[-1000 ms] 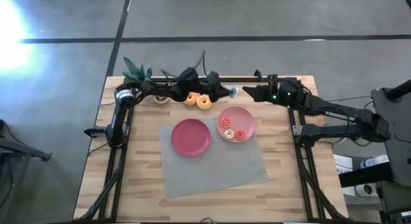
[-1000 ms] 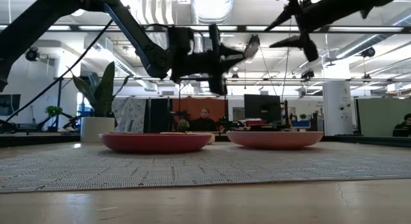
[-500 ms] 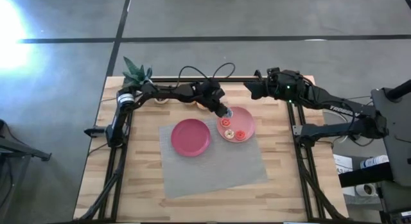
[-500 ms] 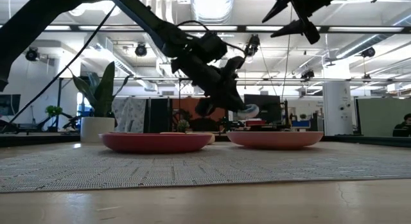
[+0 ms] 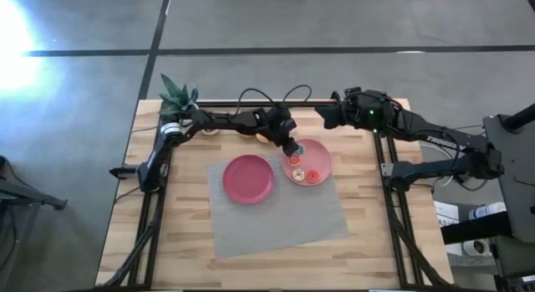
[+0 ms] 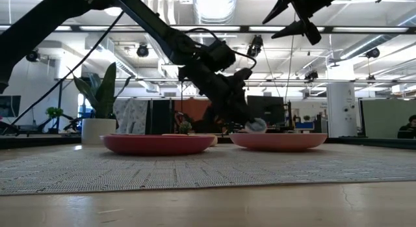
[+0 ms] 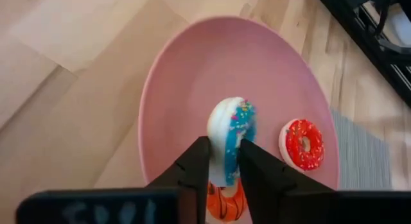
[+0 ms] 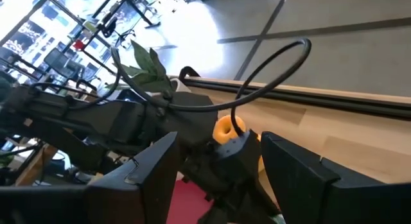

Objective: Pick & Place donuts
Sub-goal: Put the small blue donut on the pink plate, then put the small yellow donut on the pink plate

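I see my left pincer (image 7: 223,161) opening to let go of a white donut (image 7: 231,135) with blue icing, on edge between the two fingers just above the pink plate (image 7: 186,89). A red donut (image 7: 302,144) lies flat on that plate beside it, an orange one (image 7: 221,199) under the fingertips. My right pincer (image 5: 322,116) hangs spread open over the desk's (image 5: 184,233) far edge.

a brand name on the right arm, looks like TROSSEN; handwritten letters on the left gripper; no readable text, labels, brands, numbers or signs on the table or room
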